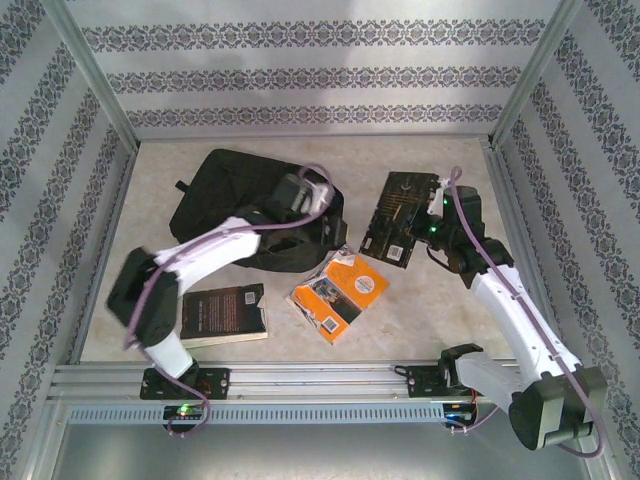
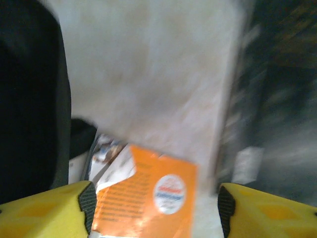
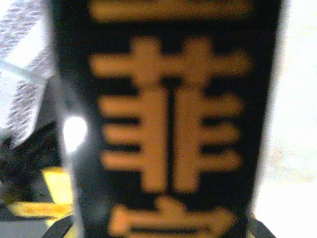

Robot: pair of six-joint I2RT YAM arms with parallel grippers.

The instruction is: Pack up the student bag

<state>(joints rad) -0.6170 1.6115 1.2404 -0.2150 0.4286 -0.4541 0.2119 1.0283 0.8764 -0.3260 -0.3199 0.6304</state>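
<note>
Left jaws stand apart and empty above the orange book (image 2: pixel 148 198); right jaws are clamped on the dark book (image 3: pixel 168 124). That book likely wants carrying level to the bag's opening before release. The student bag (image 1: pixel 225 195) lies on the surface (image 1: pixel 420 320), just beside the left jaws and well apart from the right.

Can't read blurred print on black book (image 3: pixel 168 124); can't see student bag's (image 1: pixel 225 185) side behind L arm (image 1: pixel 215 245), nor orange book (image 2: pixel 143 203) past btm edge.
</note>
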